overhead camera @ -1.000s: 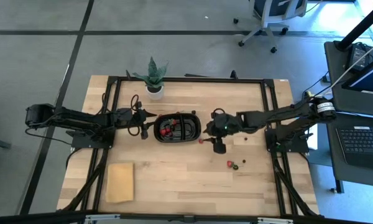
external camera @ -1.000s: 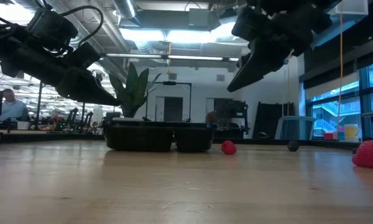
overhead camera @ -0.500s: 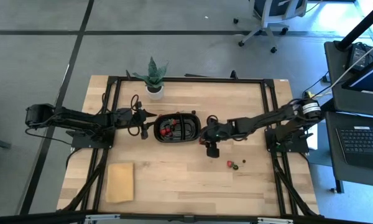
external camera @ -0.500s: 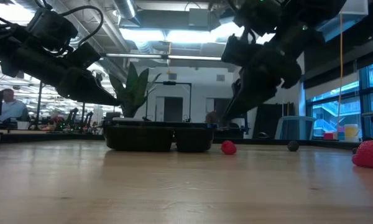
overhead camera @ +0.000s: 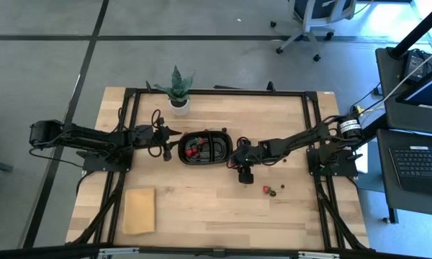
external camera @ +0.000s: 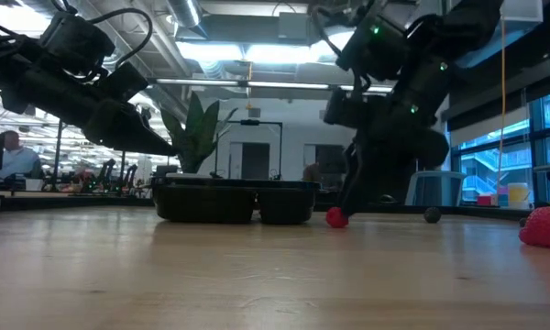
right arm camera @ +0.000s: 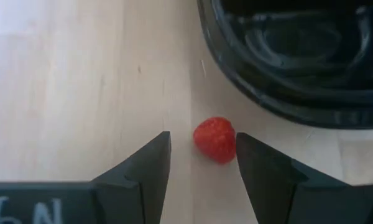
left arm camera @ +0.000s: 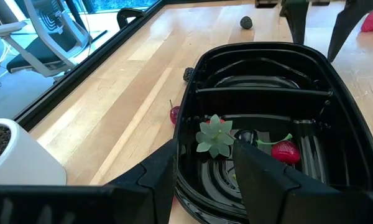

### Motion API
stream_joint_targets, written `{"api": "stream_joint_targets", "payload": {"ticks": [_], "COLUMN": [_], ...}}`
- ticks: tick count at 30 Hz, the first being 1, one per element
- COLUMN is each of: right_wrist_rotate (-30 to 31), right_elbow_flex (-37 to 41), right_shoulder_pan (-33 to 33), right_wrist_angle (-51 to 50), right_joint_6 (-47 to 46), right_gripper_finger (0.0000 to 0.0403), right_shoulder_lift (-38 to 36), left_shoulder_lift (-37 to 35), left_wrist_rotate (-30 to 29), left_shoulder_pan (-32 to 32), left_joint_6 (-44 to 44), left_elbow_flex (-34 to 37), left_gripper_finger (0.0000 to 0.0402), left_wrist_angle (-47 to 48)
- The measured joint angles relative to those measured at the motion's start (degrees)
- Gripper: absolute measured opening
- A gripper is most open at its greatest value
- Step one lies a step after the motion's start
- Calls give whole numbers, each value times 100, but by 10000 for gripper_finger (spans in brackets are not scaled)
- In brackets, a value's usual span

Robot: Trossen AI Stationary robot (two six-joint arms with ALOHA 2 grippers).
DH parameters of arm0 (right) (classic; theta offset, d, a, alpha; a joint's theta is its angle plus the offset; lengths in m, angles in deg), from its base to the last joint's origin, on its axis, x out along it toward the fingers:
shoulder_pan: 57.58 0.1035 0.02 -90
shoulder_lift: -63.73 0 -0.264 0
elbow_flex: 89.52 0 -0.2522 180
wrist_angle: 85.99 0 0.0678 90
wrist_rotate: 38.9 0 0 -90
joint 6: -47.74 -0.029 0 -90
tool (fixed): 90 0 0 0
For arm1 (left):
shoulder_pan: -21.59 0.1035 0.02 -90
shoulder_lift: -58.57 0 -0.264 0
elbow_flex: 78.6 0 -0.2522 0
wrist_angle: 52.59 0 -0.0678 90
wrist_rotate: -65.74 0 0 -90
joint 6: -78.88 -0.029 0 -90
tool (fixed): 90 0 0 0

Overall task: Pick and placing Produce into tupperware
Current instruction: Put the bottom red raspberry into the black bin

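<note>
Two arms flank the black oval plastic tray with its centre divider (overhead camera: 205, 147) in the high view. The right gripper (overhead camera: 239, 160) hangs just off the tray's right end, well nearer the loose fruit than the left gripper (overhead camera: 165, 144), which waits at the tray's left end. Red pieces already lie in the tray's left compartment. A small cluster of red and green produce (overhead camera: 271, 191) sits on the wooden table (overhead camera: 201, 216) farther to the tray's right and nearer the front edge; a potted green plant (overhead camera: 178, 90) stands behind the tray and a flat tan block (overhead camera: 138, 210) lies well off to its front left.

In the low view the right gripper is down at table level beside a small red berry (external camera: 336, 217), just right of the tray; a dark berry (external camera: 431, 215) and a larger strawberry (external camera: 545, 227) lie farther right.

The left wrist view shows that arm's fingers (left arm camera: 155, 177) spread, at the tray rim, holding nothing.

The right wrist view shows its fingers (right arm camera: 143, 163) spread, with the roundish red berry just ahead of the gap and towards one finger, the tray wall close beyond it. Judgement: a short advance centres the berry; the tray rim is the only near obstruction.
</note>
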Motion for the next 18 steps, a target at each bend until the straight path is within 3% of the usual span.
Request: {"api": "stream_joint_targets", "payload": {"ticks": [12, 18], "right_wrist_rotate": [93, 73], "right_elbow_flex": [-11, -13], "right_shoulder_pan": [-15, -13], "right_wrist_angle": [359, 341], "right_joint_6": [133, 116], "right_gripper_finger": [183, 142], "right_shoulder_lift": [413, 401], "left_shoulder_lift": [-2, -2], "left_wrist_rotate": [0, 0], "left_shoulder_pan": [-2, -2], "left_joint_6": [10, 12], "left_elbow_flex": [0, 0], "left_gripper_finger": [147, 147], "left_wrist_angle": [0, 0]}}
